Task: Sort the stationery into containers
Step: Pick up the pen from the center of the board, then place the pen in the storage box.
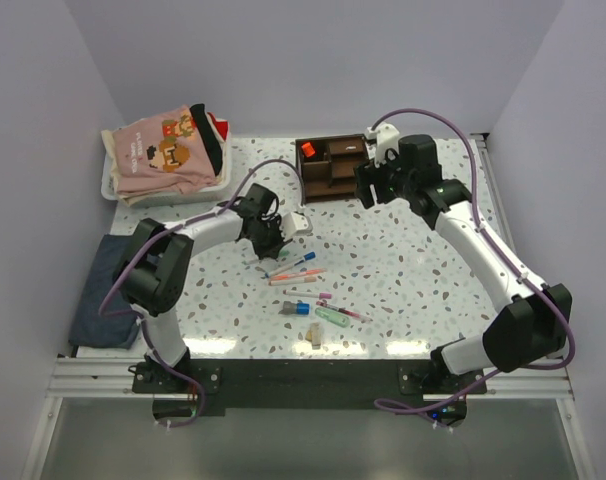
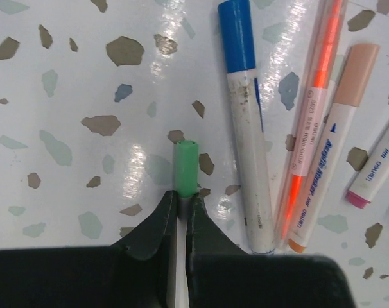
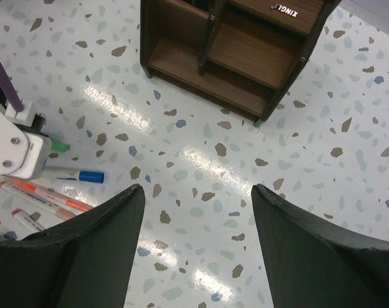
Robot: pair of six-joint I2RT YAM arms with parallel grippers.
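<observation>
Left gripper (image 2: 183, 202): jaws together, clamped on the barrel of a green-capped pen (image 2: 186, 167), the cap poking out past the fingertips. The pen sits low over the speckled table (image 2: 66, 96); whether it has cleared the surface cannot be told. Just beside the jaws, to the arm's right, lie a blue-capped pen (image 2: 244, 122), an orange pen (image 2: 313, 122) and a beige-capped marker (image 2: 341, 128), side by side and roughly parallel, with a pink-tipped pen (image 2: 374, 176) past them. Nearer the bases is a loose scatter, the mint green marker (image 1: 333, 317) among it. Well beyond the gripper and to its right stands the dark wooden organizer (image 1: 333, 168). An orange-red item (image 1: 307, 150) shows in its far left compartment, too small to identify. The right gripper (image 3: 198, 192) hangs just beside the organizer, fingers wide apart, nothing between them. Judgement: early in the job. At most one piece is filed, one is in hand, and most of the stationery is left on the table to be carried across.
</observation>
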